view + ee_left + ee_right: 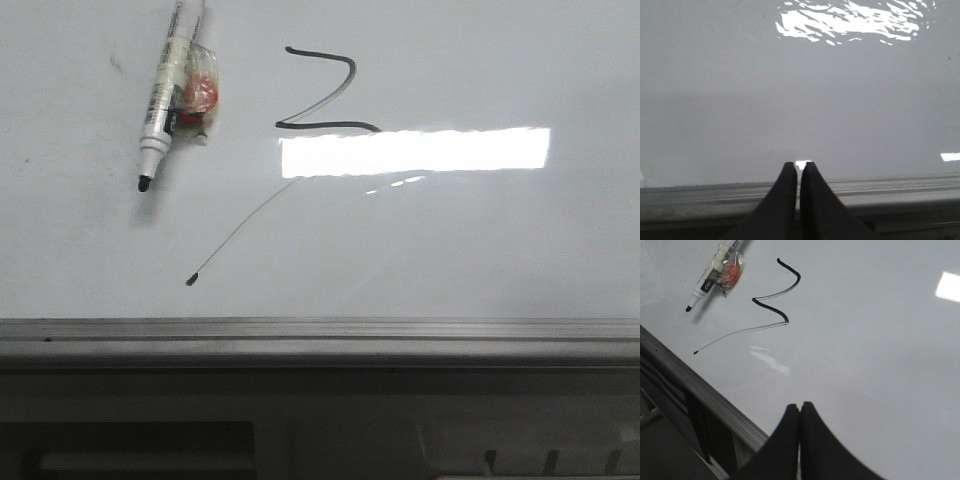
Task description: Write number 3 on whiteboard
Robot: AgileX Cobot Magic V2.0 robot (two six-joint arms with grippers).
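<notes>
Leftmost in the front view we log a white marker pen with a black tip [165, 95], uncapped, lying slanted on the large glossy pale grey-white whiteboard [480, 250], a crumpled red-and-clear wrapper [200, 95] taped or tucked against its barrel. Neither arm holds it. To its right sits the black hand-drawn number 3 [325, 95], which reads to us more like a Z or a 2: two angular bends, then a thin faint trail [245, 225] running down-left to a dot. A bright rectangular light reflection [415, 150] lies just under the stroke and masks part of its lower end. The grey metal frame edge [320, 335] runs along the near side. The left pincer [800, 167] hangs over the frame with its fingers nearly together, a thin slit between them, holding nothing; the right pincer [800, 410] is pressed together, also empty, over bare board near the stroke. Risks, as we judge them: the figure may not pass as a 3; the open tip could dry or smear the board; a rewrite needs a re-grasp, where the wrapper could foul the fingers, and glare could hide the line's end.
</notes>
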